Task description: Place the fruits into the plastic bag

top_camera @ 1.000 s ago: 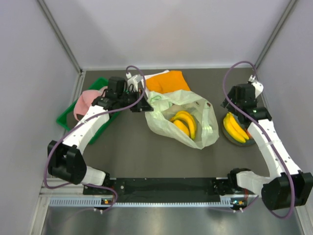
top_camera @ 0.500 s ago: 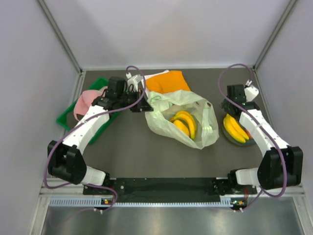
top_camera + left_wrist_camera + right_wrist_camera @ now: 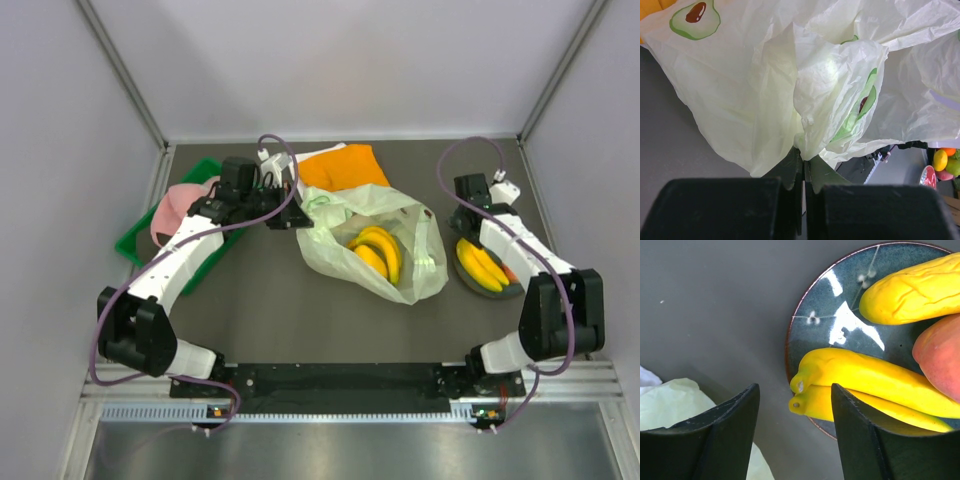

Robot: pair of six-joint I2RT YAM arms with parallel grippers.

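The left gripper [image 3: 291, 213] is closed, its jaws pinching a gathered fold of the plastic bag [image 3: 330, 250] at the bag's left end; the left wrist view shows the fingertips [image 3: 792, 167] pressed together on the crinkled film [image 3: 765, 90]. The bag lies at the middle of the table [image 3: 260, 300], nearer the far edge than the near edge, with its mouth open upward. One bunch of bananas [image 3: 376, 250] is inside the bag, visible through the open mouth. A second bunch of bananas [image 3: 483, 265] lies on a round blue-grey plate [image 3: 468, 283] close to the right edge. The right gripper [image 3: 466, 218] is wide open and holds nothing; in the right wrist view its fingers [image 3: 794, 387] stand either side of the banana tips [image 3: 865, 385] at the plate rim [image 3: 840, 325]. A reddish fruit [image 3: 940, 355] shares the plate. An orange cloth [image 3: 345, 167] lies at the far edge, touching the bag. A green tray [image 3: 137, 245] sits against the left edge.
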